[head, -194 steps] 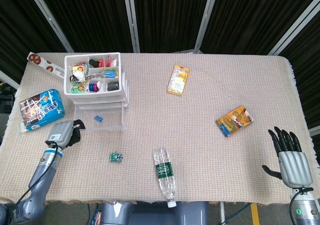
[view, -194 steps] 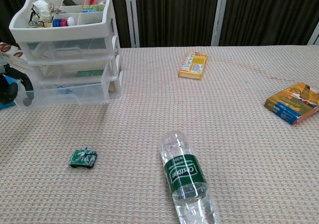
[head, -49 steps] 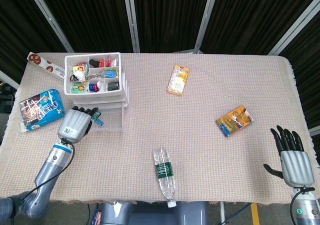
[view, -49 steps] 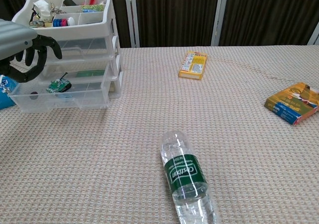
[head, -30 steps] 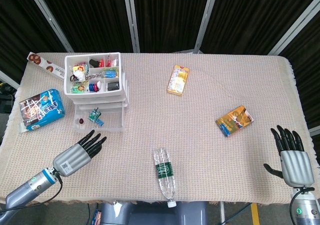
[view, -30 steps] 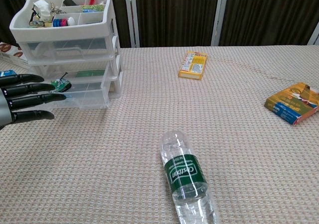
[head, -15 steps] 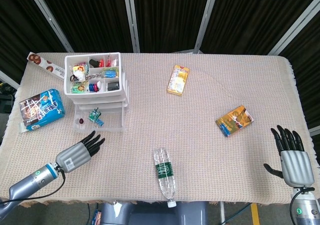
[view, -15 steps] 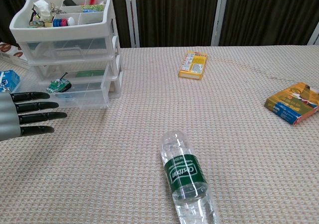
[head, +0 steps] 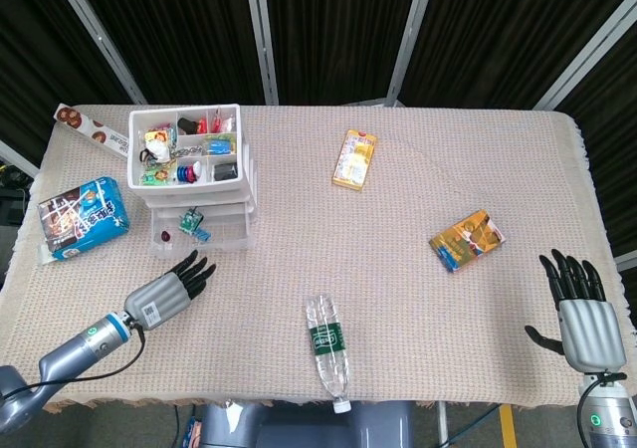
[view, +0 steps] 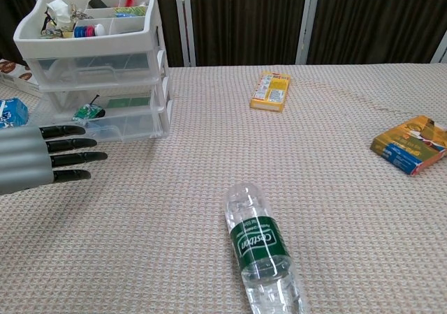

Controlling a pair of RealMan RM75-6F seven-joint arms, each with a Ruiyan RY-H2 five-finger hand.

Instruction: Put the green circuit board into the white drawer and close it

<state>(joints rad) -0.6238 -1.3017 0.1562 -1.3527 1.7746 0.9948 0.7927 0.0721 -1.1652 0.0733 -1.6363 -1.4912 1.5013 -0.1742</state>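
The circuit board point(head: 188, 220) point(view: 88, 111) lies inside the bottom drawer point(head: 202, 233) point(view: 133, 125) of the white drawer unit point(head: 189, 169) point(view: 98, 56), and the drawer stands slightly pulled out. The left hand point(head: 169, 291) point(view: 42, 157) is just in front of the drawer, flat, with its fingers straight and apart, holding nothing. The right hand point(head: 581, 314) hovers at the tabletop's point(head: 398, 299) far right edge, fingers spread and empty. A bottle point(head: 326, 351) point(view: 263, 255) lies near the front edge.
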